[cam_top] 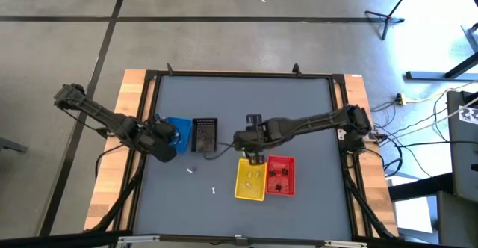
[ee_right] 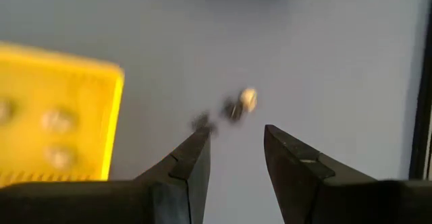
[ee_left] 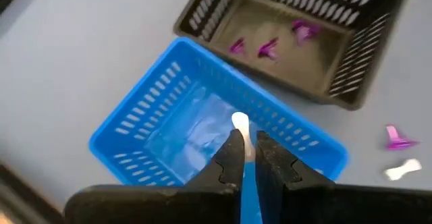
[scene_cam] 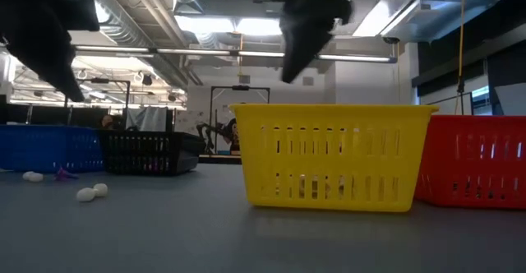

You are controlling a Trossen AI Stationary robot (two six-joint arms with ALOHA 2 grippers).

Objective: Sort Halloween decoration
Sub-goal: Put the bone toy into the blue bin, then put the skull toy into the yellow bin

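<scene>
My left gripper (ee_left: 244,143) hangs over the blue basket (ee_left: 202,123), shut on a small white trinket (ee_left: 240,123). In the high view it is at the table's left (cam_top: 167,140). My right gripper (ee_right: 236,150) is open with nothing between its fingers, above the table just beyond the yellow basket's far edge (cam_top: 254,157). The yellow basket (cam_top: 251,179) holds a few tan pieces and the red basket (cam_top: 281,175) dark ones. Purple trinkets lie in the black basket (ee_left: 290,38). Loose pieces lie on the table: a purple one (ee_left: 398,137), two white ones (ee_left: 403,169), two blurred ones (ee_right: 239,106). My left gripper pinches the white trinket between its two fingertips (ee_left: 233,150), and the trinket's upper end (ee_left: 239,121) sticks out past them. The fingers slant downward from the table's left side. The trinket is lifted clear, above the inside of the blue basket.
The four baskets stand in a row across the table's middle: blue (scene_cam: 41,147) and black (scene_cam: 140,151) at the left, yellow (scene_cam: 333,156) and red (scene_cam: 477,159) at the right. White trinkets (cam_top: 191,169) (cam_top: 213,191) lie on the grey table between the two pairs.
</scene>
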